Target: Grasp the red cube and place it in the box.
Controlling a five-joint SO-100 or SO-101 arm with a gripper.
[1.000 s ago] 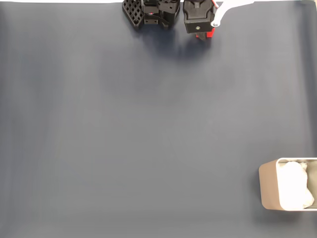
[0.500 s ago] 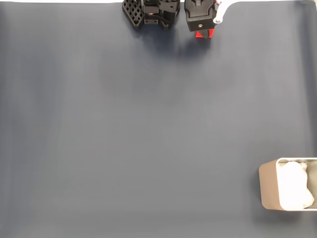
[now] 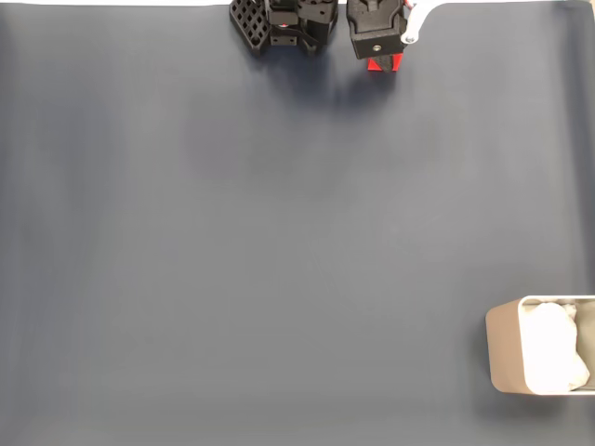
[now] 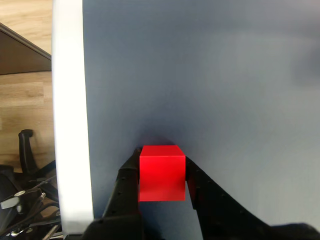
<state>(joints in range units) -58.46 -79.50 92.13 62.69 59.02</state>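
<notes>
Black plastic arm (image 3: 376,32); perforated black base part (image 3: 249,20); white bracket (image 3: 423,17); matte black tool (image 4: 162,182) fingers

The red cube (image 4: 161,172) looks matt and smooth; the box (image 3: 507,351) is satiny plastic (lined with crumpled white paper); the mat (image 3: 279,242) is matt.

- Fixed view: the box (image 3: 507,360) cut off by right edge.
- Red cube (image 3: 383,64) mostly hidden under arm.
- Wrist view: gripper (image 4: 162,175) cropped at bottom edge.
</notes>
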